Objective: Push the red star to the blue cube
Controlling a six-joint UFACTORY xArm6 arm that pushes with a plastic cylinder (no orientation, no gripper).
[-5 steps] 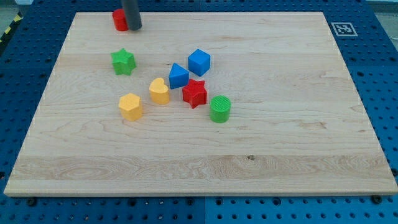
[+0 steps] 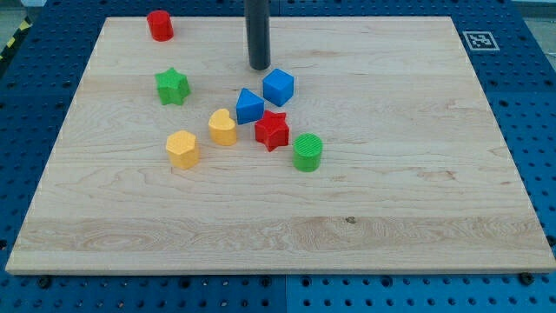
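The red star (image 2: 272, 130) lies near the board's middle, just below the blue cube (image 2: 278, 87) and touching the blue triangular block (image 2: 249, 106) at its upper left. My tip (image 2: 259, 67) stands on the board just above and left of the blue cube, a short gap away. It is well above the red star, with the blue triangular block between them.
A green cylinder (image 2: 307, 151) sits to the lower right of the red star. A yellow heart (image 2: 222, 127) and a yellow hexagon (image 2: 182, 148) lie to its left. A green star (image 2: 172, 86) is farther left, a red cylinder (image 2: 160, 25) at the top left.
My tip has moved right and down from beside the red cylinder to just above the blue cube. The red cylinder has moved a little to the left; no other block has moved.
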